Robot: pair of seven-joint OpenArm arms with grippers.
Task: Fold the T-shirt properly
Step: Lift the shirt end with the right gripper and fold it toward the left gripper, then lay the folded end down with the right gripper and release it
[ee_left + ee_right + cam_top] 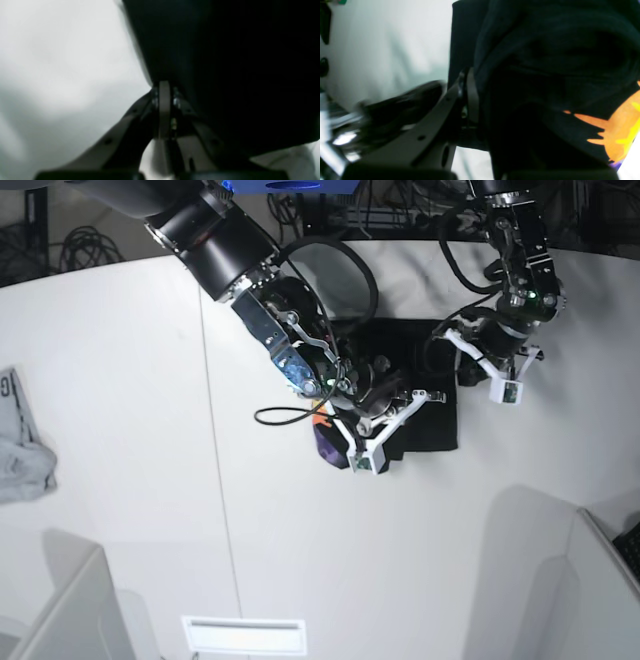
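The black T-shirt [432, 418] lies bunched at the middle of the white table [130, 380]. A bit of its orange print [616, 130] and purple band shows at its left edge. My right gripper [385, 405] sits over the shirt's left part. In the right wrist view its fingers [471, 85] are shut on a fold of black cloth that drapes over one finger. My left gripper [447, 340] is at the shirt's far right corner. Its fingertips [163, 86] are pressed together on the black edge [225, 62].
A small light grey garment [20, 450] lies at the table's left edge. A white slotted tray [245, 635] sits at the front. Grey partitions [60, 610] stand at the front left and front right. Cables hang behind the table.
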